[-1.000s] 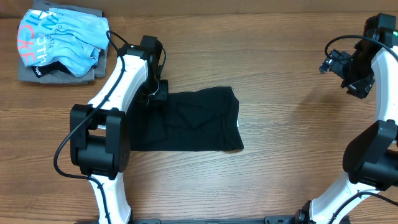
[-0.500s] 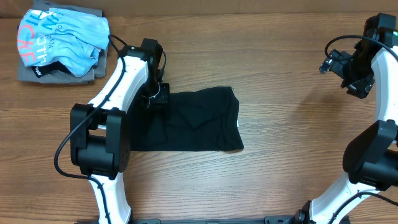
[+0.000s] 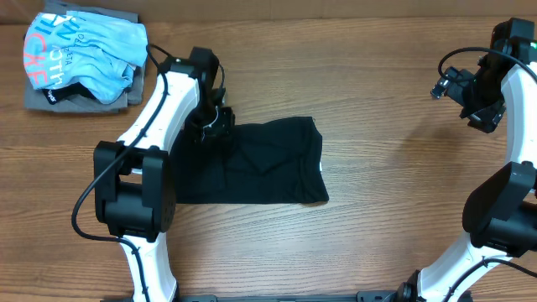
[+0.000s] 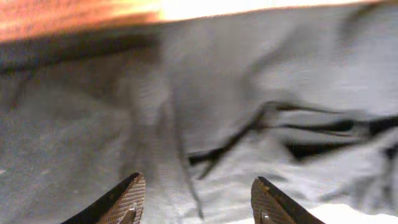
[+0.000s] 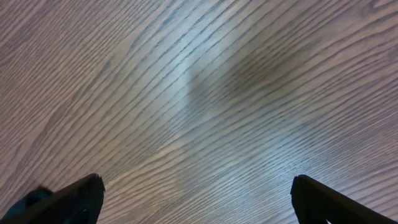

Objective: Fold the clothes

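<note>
Big brown wood-grain table (image 3: 377, 210) w/ one plain black short-sleeved soft T-shirt (image 3: 260, 164) lying flat on it as a rough rectangle, doubled over by the look of it, long axis running side to side betw. the two arms. No bin, basket or tray anywhere in view, so nothing to say re contents. The only other stuff is a pile well off past the left arm's outer side: a crumpled light blue shirt with coral and white lettering (image 3: 84, 50) on top of a grey folded garment (image 3: 50, 102). The left gripper (image 3: 216, 124) sits right over the tee's far edge, in from the corner on its own side, so the cloth spreads away from it to both sides and back toward the robot's base. Its dark fingers (image 4: 127, 199) stand apart in the wrist view, w/ wrinkled fabric just below and nothing pinched betw. them, so not gripping anything. The right gripper (image 3: 443, 86) is well apart from the tee, out over bare wood, jaws spread wide and empty. The left arm is much the nearer one. For a fold across the long axis, I'd guess the right arm has to come in to the end nearest it, where a small white label (image 3: 323, 170) shows at the edge.
</note>
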`<move>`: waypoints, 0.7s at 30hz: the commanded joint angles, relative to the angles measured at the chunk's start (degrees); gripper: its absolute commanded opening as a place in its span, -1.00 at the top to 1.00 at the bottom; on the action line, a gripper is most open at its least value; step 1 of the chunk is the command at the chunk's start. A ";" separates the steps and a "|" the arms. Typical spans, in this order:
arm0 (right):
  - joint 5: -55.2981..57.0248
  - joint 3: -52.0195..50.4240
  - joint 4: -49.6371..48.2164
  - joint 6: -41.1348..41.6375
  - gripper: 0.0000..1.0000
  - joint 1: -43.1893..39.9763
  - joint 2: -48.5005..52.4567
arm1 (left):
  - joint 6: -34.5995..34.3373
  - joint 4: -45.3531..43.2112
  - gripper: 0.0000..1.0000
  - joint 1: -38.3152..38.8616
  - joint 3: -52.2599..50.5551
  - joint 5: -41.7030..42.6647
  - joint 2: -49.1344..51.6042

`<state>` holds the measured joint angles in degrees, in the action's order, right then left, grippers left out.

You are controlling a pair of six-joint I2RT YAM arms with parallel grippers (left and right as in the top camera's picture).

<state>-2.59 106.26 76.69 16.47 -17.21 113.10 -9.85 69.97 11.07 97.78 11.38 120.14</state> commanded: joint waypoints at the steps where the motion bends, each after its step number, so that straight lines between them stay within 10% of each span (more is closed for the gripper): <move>1: -0.07 -0.22 -0.15 -0.15 -1.00 0.00 -0.04 | 2.19 1.46 -0.15 0.22 5.49 4.81 -1.16; 5: -0.07 -0.22 -0.15 -0.15 -1.00 0.00 -0.02 | 2.16 3.26 -0.33 0.22 8.74 4.76 -2.82; 9: -0.07 -0.22 -1.22 -0.13 -1.00 0.00 -0.04 | 2.16 5.27 -1.00 0.15 10.73 4.74 -3.39; 21: -13.31 -0.22 -7.32 3.93 -1.00 0.00 -0.04 | 2.14 5.40 -1.00 -0.55 12.72 3.76 -9.53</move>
<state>-9.61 106.06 69.25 18.72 -17.21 113.10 -8.40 75.90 10.85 107.68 15.03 117.30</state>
